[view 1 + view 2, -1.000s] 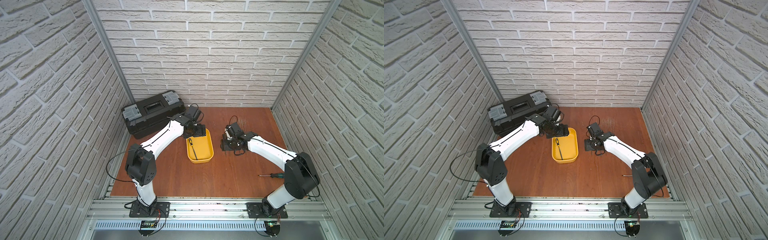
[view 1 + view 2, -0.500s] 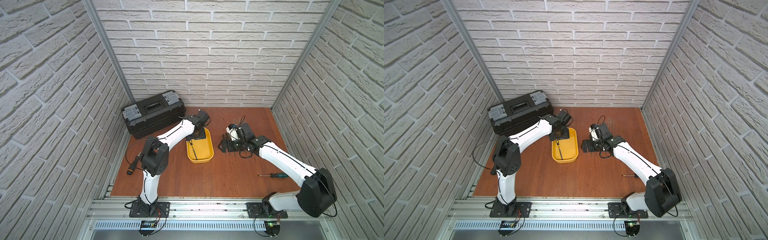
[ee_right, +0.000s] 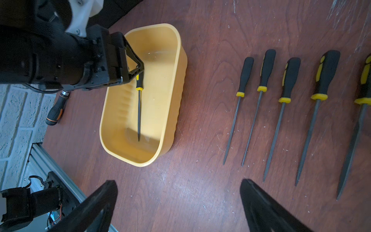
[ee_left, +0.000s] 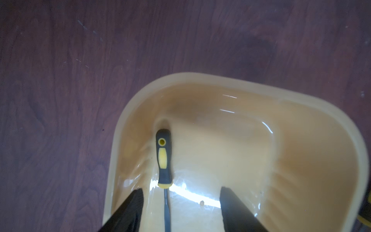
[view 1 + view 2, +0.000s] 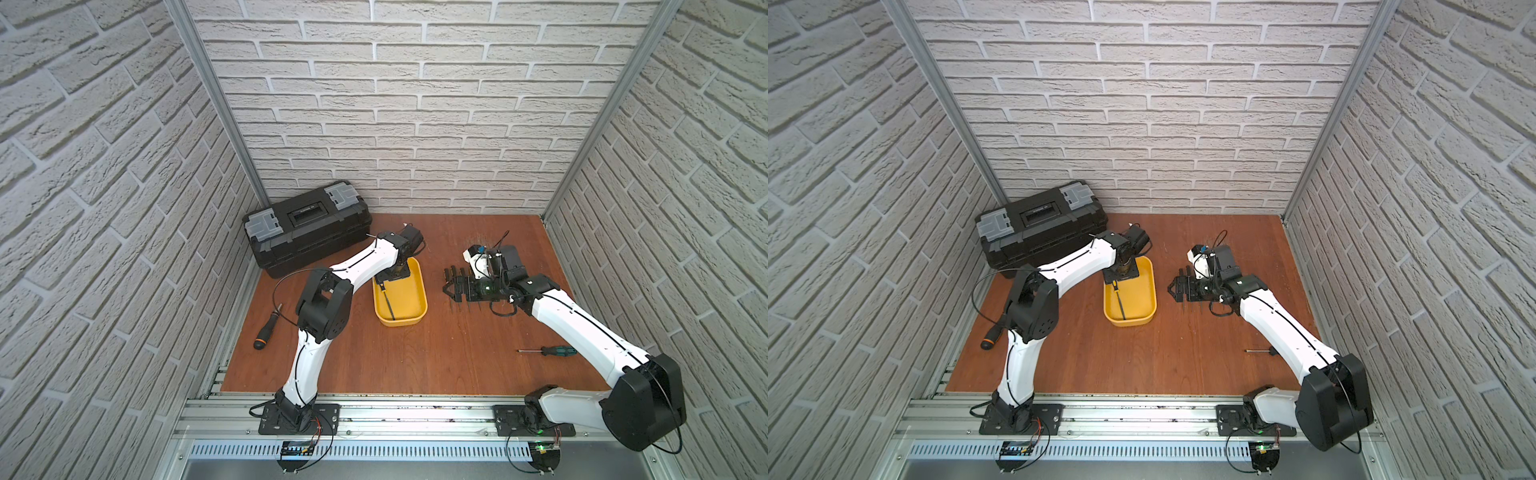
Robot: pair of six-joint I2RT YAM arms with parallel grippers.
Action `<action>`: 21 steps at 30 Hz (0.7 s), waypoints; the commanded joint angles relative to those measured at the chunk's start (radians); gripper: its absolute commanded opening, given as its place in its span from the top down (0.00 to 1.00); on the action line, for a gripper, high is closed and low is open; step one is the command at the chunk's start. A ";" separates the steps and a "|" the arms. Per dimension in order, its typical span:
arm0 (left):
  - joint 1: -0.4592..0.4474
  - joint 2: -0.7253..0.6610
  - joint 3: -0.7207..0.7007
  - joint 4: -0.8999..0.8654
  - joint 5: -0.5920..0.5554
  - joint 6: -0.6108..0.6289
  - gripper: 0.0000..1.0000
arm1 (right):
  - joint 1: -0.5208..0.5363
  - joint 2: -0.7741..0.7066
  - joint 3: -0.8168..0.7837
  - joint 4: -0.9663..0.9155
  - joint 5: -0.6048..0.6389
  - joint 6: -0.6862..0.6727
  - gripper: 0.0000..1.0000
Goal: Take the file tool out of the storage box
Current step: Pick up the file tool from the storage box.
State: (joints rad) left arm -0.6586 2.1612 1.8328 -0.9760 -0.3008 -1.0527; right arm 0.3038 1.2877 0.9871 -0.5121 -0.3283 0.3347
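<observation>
Left pincer (image 4: 181, 188): open, jaws still above the file tool (image 4: 164, 160), coming down to clamp it
Right pincer (image 3: 178, 181): open, empty, held clear of the storage box (image 3: 176, 96)

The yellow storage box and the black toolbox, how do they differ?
The storage box is bright yellow; the toolbox is black with grey latches. The storage box is small, shallow and open-topped, with one file lying inside; the toolbox is larger, taller and its lid is shut. The storage box sits mid-table; the toolbox sits by the back wall. Both are rectangular, on the wooden table.
</observation>
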 commanded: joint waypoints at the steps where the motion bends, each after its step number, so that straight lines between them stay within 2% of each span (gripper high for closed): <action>1: -0.010 0.032 0.035 -0.055 -0.028 -0.026 0.36 | -0.013 -0.040 -0.019 0.038 -0.029 -0.011 0.00; 3: -0.008 0.050 0.051 -0.075 -0.036 -0.024 0.40 | -0.017 -0.051 -0.028 0.043 -0.027 -0.002 0.00; 21: 0.006 0.144 0.077 -0.086 -0.037 -0.007 0.49 | -0.032 -0.082 -0.041 0.044 -0.028 0.016 0.01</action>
State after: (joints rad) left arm -0.6605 2.2833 1.8912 -1.0321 -0.3168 -1.0668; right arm 0.2775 1.2301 0.9516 -0.4976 -0.3424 0.3412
